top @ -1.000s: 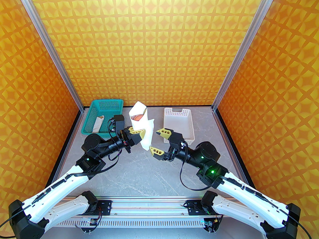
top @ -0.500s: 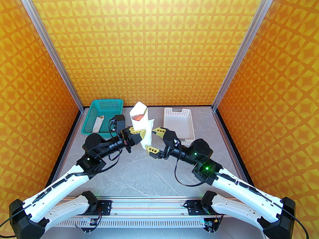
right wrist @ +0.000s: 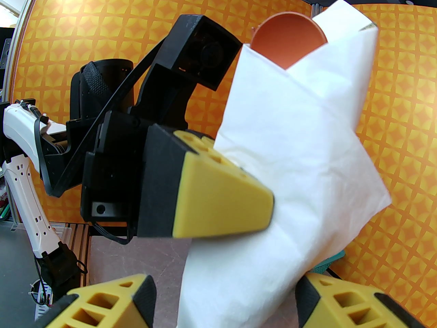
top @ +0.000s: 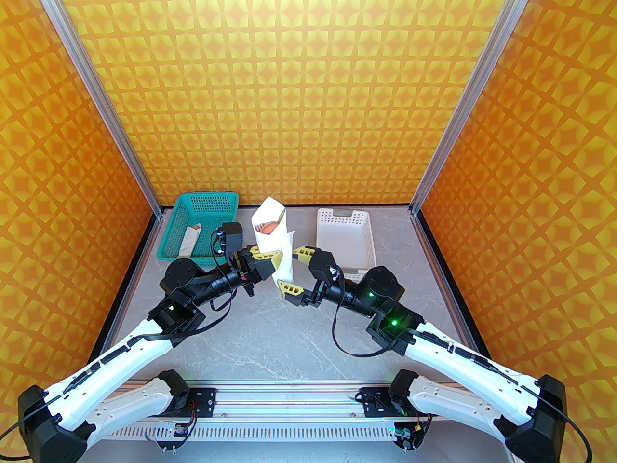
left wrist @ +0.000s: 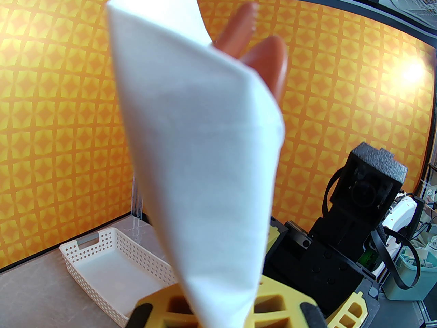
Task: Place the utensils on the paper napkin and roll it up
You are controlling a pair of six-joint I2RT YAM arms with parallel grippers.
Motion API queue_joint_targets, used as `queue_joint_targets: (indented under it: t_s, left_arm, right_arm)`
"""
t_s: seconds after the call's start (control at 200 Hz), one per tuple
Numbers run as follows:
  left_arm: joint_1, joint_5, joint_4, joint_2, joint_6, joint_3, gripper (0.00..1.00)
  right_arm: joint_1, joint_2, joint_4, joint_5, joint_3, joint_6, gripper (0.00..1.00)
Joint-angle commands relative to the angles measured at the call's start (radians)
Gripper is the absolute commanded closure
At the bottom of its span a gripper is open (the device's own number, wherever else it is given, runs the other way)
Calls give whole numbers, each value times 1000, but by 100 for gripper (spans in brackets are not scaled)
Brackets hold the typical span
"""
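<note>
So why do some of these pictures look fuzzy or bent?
Left wrist view: the paper napkin sits very near the lens, the utensil tips above it blur, and glare blooms upper right. Right wrist view: the spoon is crisp. Top external view: even light, posts splayed by the wide lens.

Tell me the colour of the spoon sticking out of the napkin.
Reddish-brown; the spoon shows best in the right wrist view.

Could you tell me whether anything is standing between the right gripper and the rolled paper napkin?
Nothing visible does. The right gripper is open, with its fingers flanking the lower part of the paper napkin. The left gripper holds the napkin upright from the opposite side, with the utensils inside.
</note>
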Motion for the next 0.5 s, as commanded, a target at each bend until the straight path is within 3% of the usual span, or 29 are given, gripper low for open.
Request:
queue_joint_targets:
  t_s: [0.0, 0.495]
  left_arm:
    - [-8, -3, 2, 5, 16, 36, 100]
    - [-12, 8, 12, 2, 13, 35, 100]
  right_arm:
    - [6, 8, 24, -20, 38, 17, 30]
    - [6, 23, 27, -47, 27, 59, 32]
